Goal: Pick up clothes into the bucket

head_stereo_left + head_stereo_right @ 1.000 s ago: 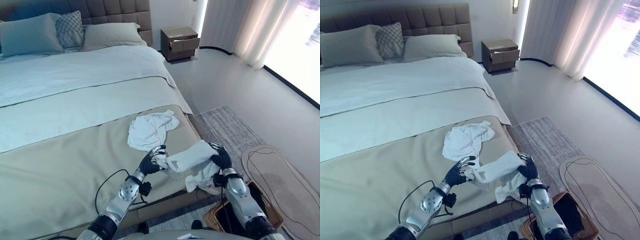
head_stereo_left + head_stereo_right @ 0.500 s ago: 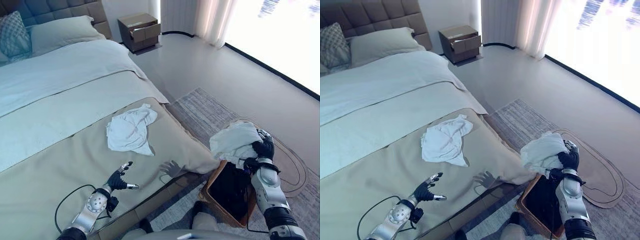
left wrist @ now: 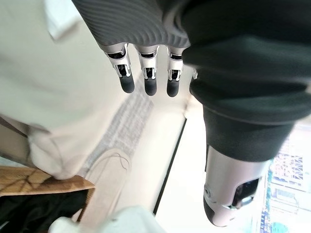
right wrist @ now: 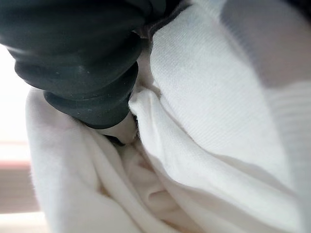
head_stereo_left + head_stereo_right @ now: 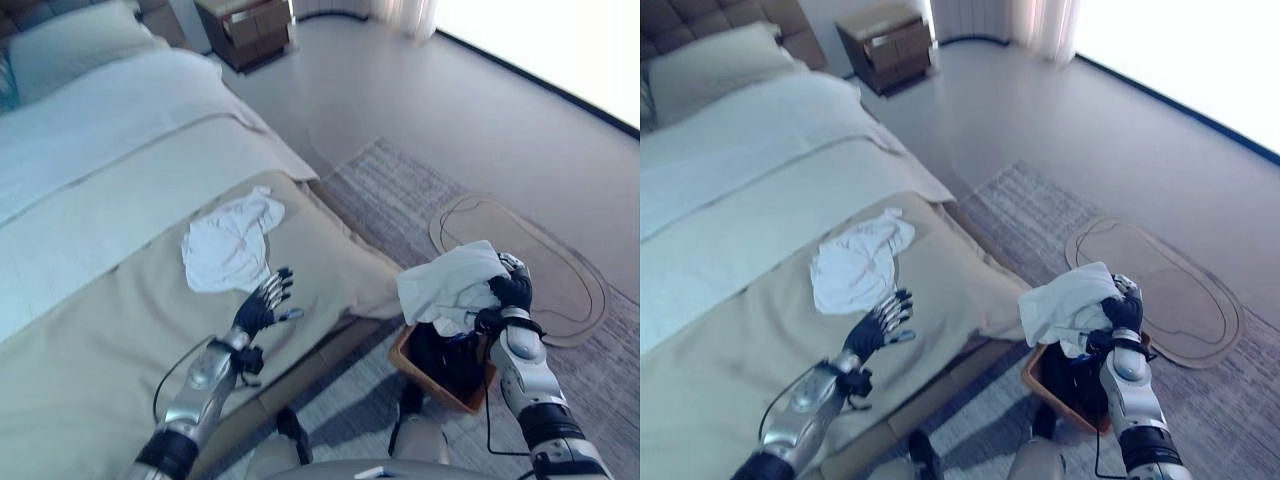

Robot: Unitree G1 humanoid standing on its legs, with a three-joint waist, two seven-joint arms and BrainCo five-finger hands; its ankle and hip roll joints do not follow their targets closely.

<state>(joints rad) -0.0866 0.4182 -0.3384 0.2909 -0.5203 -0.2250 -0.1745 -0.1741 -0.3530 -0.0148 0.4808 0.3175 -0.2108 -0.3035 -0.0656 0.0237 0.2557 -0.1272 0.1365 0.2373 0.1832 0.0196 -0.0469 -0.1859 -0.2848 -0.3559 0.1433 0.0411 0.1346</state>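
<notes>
Left eye view: right hand [image 5: 513, 296] gripped a bunched white cloth garment [image 5: 446, 283], fingers curled into it, held directly above the brown woven bucket [image 5: 428, 372] on the striped grey rug [image 5: 400, 190] beside the bed. Bucket interior looked dark, probably clothes in it already. Left hand [image 5: 262, 303] hovered over the beige bedspread [image 5: 110, 330], fingers spread, holding nothing; a second crumpled white garment [image 5: 225, 245] lay on the spread just beyond it. Right eye view: same layout, held garment [image 5: 1064, 305] hung over the bucket [image 5: 1048, 377] rim, not inside yet; right hand [image 5: 1122, 313] at its far edge. Left wrist view: left hand's fingers [image 3: 147, 73] straight and apart, nothing between them; a corner of the bucket [image 3: 46, 184] and bedspread edge showed beyond. Right wrist view: white fabric [image 4: 204, 141] packed against the hand's dark cover [image 4: 82, 63]; fingers themselves hidden in cloth here. My read: drop step for the first garment. Next move calls for lowering slightly, releasing over the bucket opening so the overhanging part doesn't snag the rim, then reaching for the garment on the bed.
</notes>
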